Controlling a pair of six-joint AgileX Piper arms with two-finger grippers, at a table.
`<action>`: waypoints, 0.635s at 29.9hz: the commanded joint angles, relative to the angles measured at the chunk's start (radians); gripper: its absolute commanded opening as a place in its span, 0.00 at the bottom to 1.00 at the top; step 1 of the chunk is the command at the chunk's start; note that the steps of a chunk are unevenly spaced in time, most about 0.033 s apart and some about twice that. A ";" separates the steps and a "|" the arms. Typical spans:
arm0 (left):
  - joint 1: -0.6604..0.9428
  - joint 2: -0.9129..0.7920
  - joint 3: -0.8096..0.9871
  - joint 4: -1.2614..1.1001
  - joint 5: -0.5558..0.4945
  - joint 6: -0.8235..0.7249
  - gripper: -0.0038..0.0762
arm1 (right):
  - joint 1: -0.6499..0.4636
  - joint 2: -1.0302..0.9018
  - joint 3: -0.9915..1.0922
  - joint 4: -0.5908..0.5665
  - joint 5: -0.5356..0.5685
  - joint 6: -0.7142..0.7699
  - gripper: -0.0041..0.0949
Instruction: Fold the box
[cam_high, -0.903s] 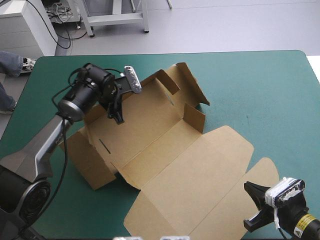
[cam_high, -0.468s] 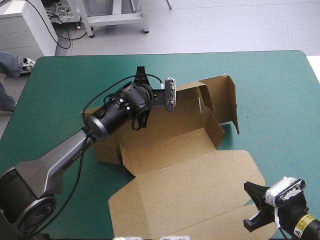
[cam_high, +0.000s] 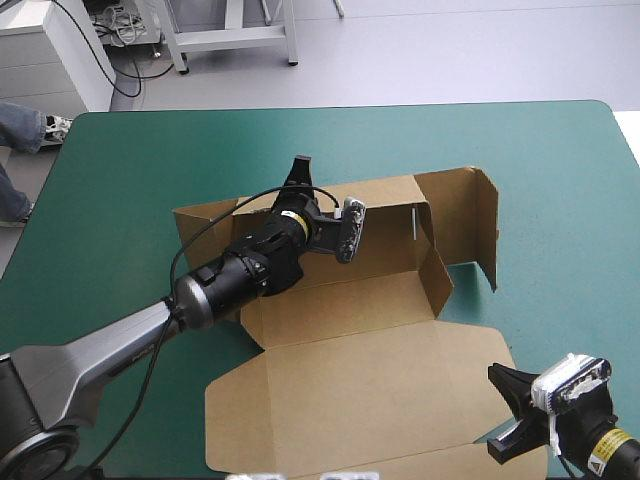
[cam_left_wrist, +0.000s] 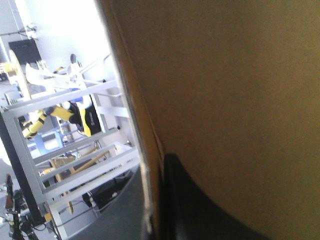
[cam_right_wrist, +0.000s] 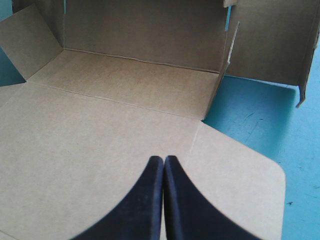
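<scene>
Left gripper (cam_high: 300, 186): black fingers all but closed on the top edge of the brown box's (cam_high: 365, 385) raised far wall, the board pinched between them. Right gripper (cam_right_wrist: 163, 160): fingers pressed together to a point, holding nothing, over a corner of the flat lid. Ahead of it lie the box floor and standing walls, with the teal-green cover (cam_right_wrist: 260, 117) beside.
</scene>
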 joint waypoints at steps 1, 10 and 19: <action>-0.010 -0.092 0.024 0.075 -0.105 -0.023 0.04 | -0.002 0.009 -0.029 -0.007 -0.072 -0.001 0.02; -0.012 -0.125 0.080 0.080 -0.123 -0.114 0.04 | -0.002 0.009 -0.029 -0.016 -0.072 -0.001 0.02; -0.025 -0.191 0.207 0.127 -0.155 -0.254 0.04 | -0.002 0.009 -0.027 -0.075 -0.072 -0.001 0.02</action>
